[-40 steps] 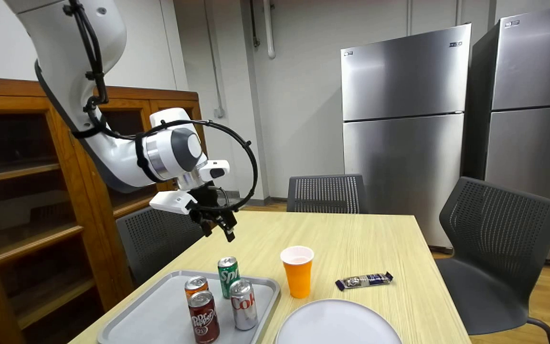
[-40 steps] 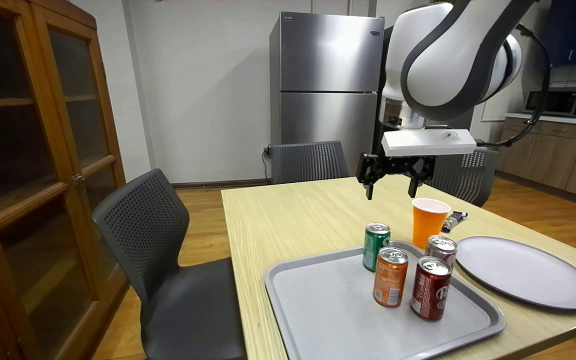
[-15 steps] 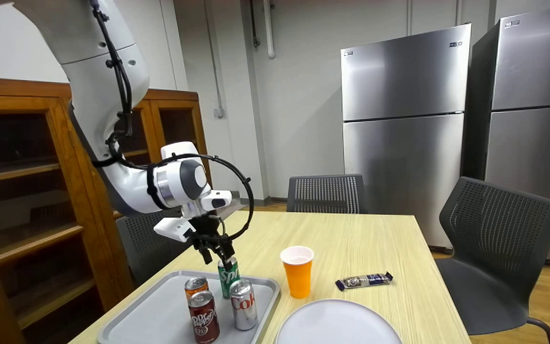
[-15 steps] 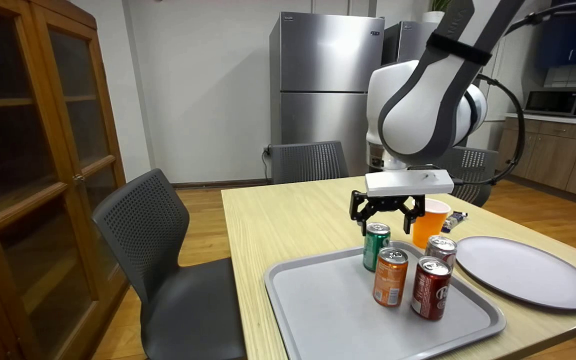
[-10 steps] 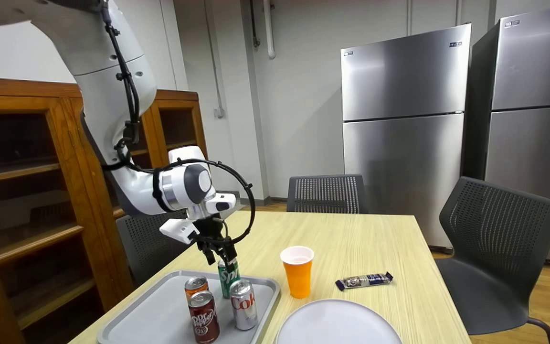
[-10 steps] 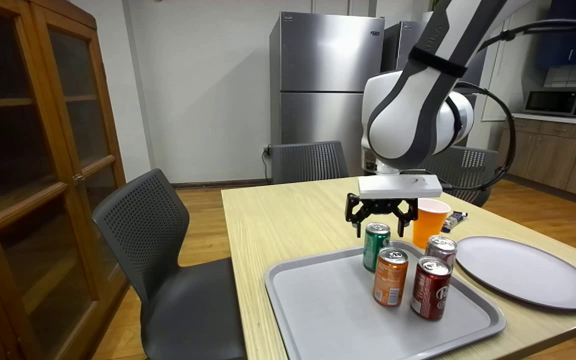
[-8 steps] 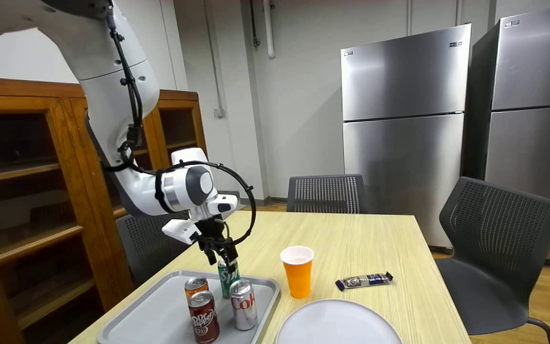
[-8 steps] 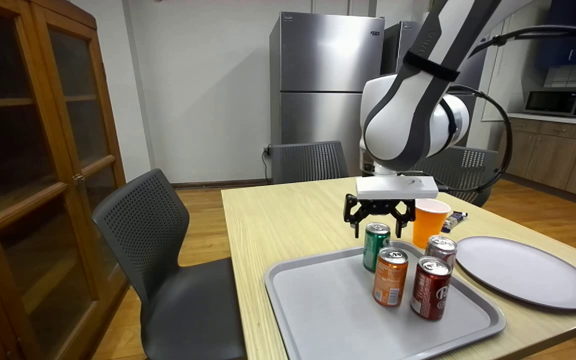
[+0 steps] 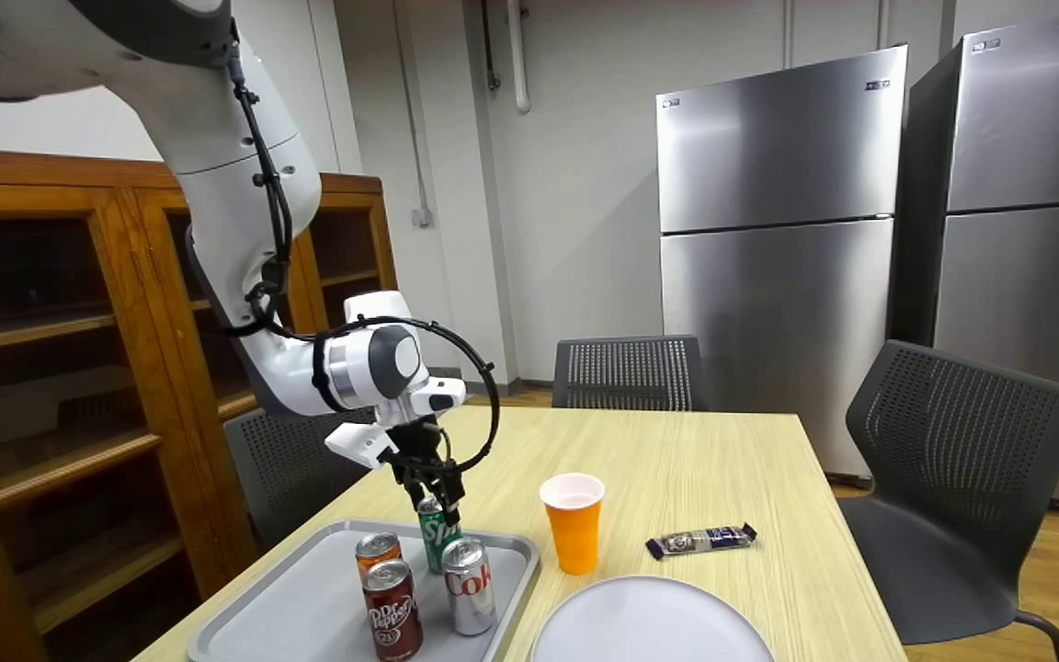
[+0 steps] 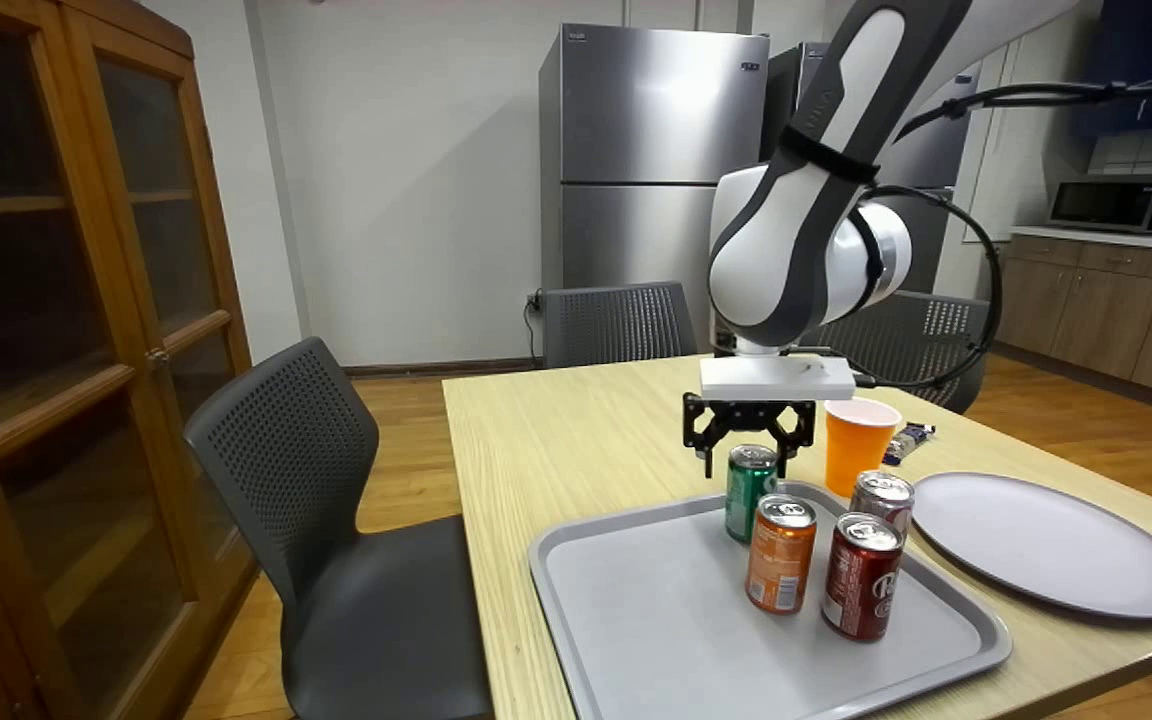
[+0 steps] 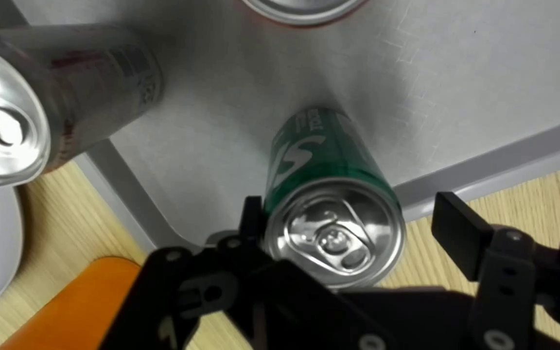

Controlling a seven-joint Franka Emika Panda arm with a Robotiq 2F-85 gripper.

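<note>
Gripper [image 10: 745,462] above the tray [image 10: 676,620], fingers spread astride the green can [image 10: 744,508], which stands upright near a tray corner, the wide gap presumably leaving clearance around its top

A free gap beside the green metal can [image 11: 336,233], but only on one side.
One black finger [image 11: 457,233] of the hand [image 11: 347,218] stands apart from it; the other finger [image 11: 251,216] is right beside its wall. There the silver metal can [image 9: 470,593] and the orange plastic cup [image 10: 856,450] narrow the passage, and in an exterior view the orange metal can [image 10: 781,565] blocks the front.
</note>
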